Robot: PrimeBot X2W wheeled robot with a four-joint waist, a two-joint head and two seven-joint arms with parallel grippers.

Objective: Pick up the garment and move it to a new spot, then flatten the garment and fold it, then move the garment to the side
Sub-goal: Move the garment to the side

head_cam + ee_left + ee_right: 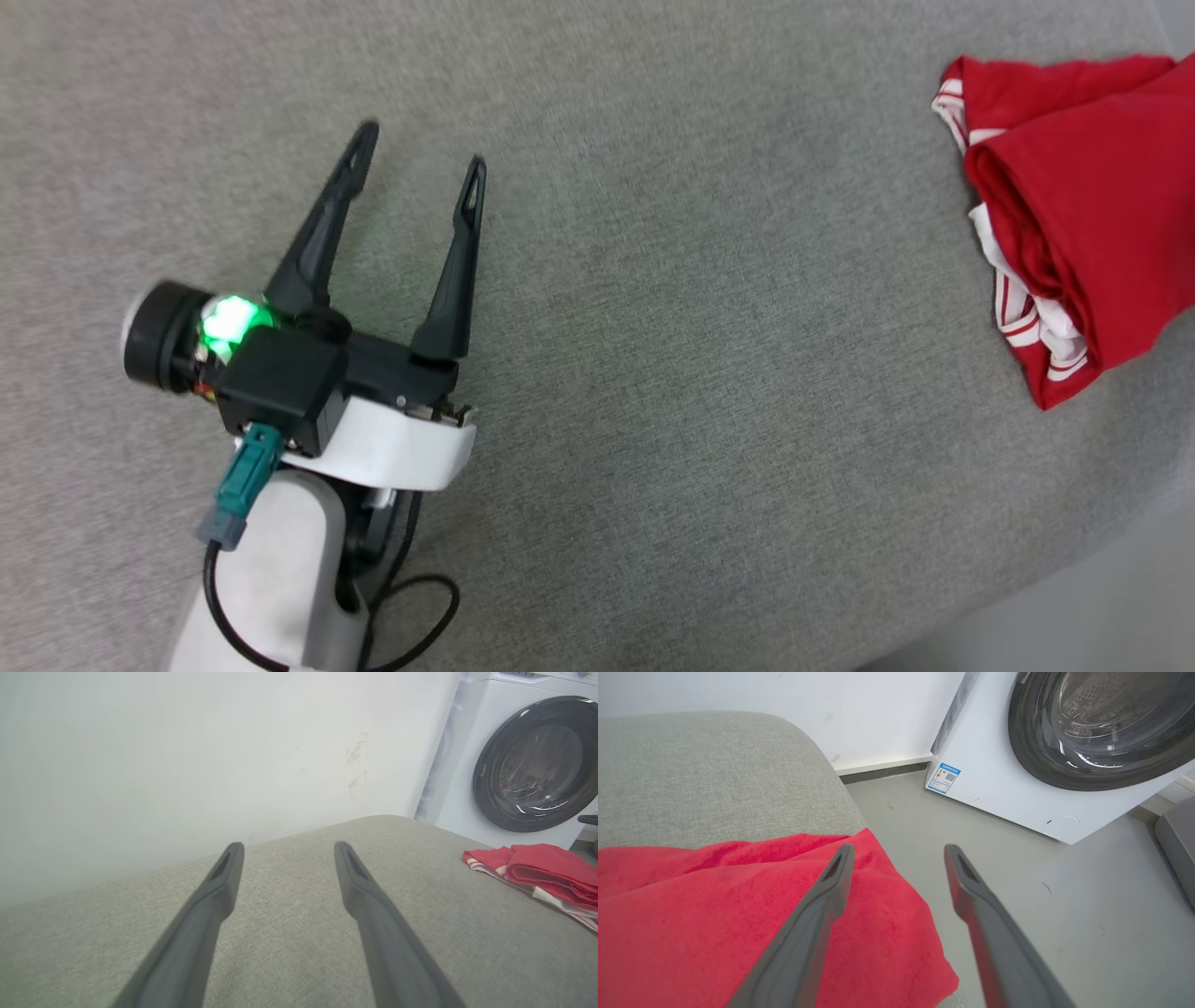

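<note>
Loads of open grey surface point(700, 327) between the left claw point(422, 149) and the garment point(1092, 205), which sits folded at the right edge. Off that edge it's bare floor point(1017, 905), then the washing machine point(994, 788). A wall point(140, 765) blocks the far side.

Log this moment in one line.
garment: red T-shirt with white striped trim, folded, at edge of grey fabric surface | left gripper: open, empty | right gripper: open, above garment

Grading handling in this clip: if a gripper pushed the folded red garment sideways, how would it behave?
Likely floppy: the garment lies in soft rolled folds, so a push should bunch it. The woven grey cushion may drag on it. Near the cushion's edge, it could slip off.
</note>
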